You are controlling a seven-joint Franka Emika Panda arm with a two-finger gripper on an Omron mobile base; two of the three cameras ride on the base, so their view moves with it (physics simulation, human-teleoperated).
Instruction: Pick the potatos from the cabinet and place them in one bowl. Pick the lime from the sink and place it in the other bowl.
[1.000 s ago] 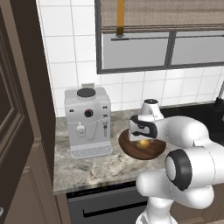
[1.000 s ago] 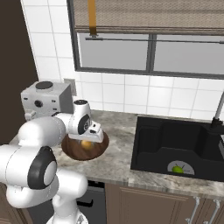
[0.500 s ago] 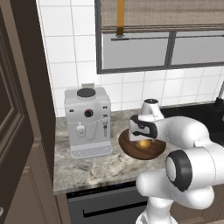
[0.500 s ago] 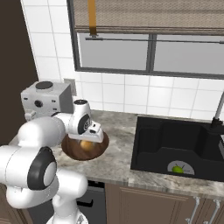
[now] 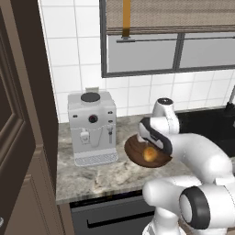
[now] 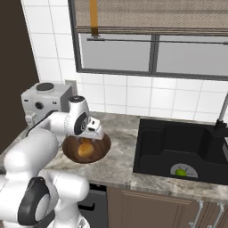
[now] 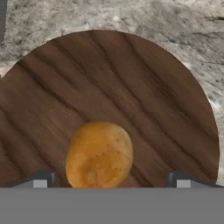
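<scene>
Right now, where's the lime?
The small yellow-green lime lies on the floor of the black rectangular sink, at its round drain, in the right base view's lower right, well right of the wooden bowl.

No words, numbers or signs could be read anywhere. Nothing was written on the coffee machine (image 5: 92,127), only plain round knobs were seen on its front. Nothing was printed on the wooden bowl (image 7: 109,100) beside the coffee machine either.
</scene>
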